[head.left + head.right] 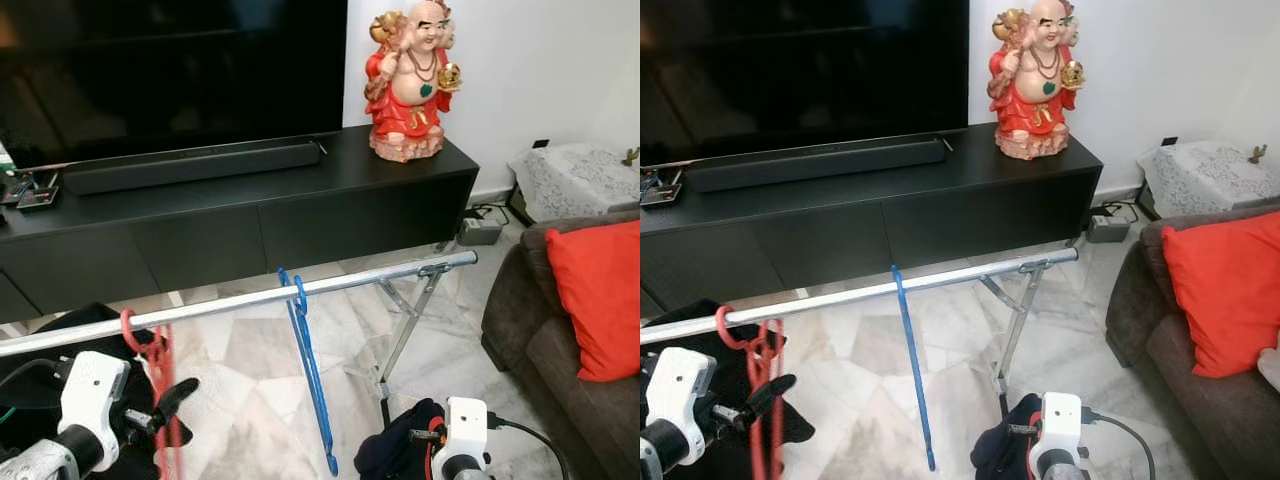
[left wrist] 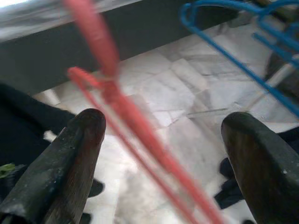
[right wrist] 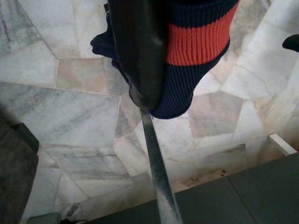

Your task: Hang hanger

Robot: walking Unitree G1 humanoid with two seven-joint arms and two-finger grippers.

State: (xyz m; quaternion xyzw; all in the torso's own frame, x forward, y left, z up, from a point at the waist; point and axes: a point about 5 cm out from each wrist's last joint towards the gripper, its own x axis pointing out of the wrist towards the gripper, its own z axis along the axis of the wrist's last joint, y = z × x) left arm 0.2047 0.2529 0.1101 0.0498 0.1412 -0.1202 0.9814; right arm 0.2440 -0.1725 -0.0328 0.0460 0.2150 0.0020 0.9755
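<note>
Two hangers on the silver rail: red hanger hooked near the left end, blue hanger mid-rail. Left gripper fingers spread wide around the red one, not touching. Right gripper clamped on striped knit cloth.

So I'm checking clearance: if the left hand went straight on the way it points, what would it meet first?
Probably the red hanger, which crosses between the open left hand fingers. It hangs hooked on the metal rail. Depth is unclear.
</note>
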